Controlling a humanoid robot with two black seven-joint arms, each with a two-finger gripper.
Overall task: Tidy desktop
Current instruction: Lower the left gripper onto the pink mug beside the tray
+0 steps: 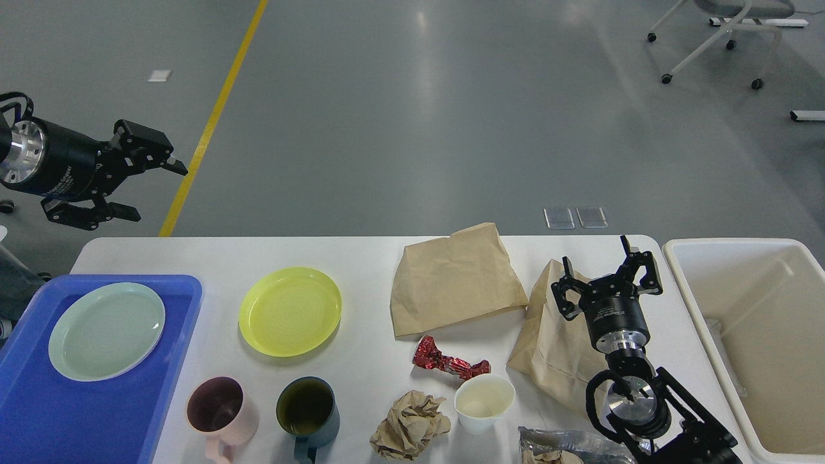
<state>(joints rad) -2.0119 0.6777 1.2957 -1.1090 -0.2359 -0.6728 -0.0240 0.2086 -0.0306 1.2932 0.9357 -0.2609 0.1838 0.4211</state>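
Note:
The white desktop (361, 254) carries a yellow plate (290, 311), a pink mug (219, 407), a dark teal mug (308, 408), a white paper cup (484, 402), a red foil wrapper (449, 363), a crumpled brown paper ball (409, 426) and two brown paper bags (454, 278) (548, 338). A pale green plate (107, 330) lies in the blue tray (77, 419) at the left. My right gripper (606, 274) is open and empty, over the right bag's top. My left gripper (149, 188) is open and empty, raised beyond the table's far left corner.
A cream bin (683, 270) stands at the right end with clear plastic inside. A clear plastic wrapper (567, 444) lies at the front edge by my right arm. An office chair (722, 32) stands far back right on the grey floor.

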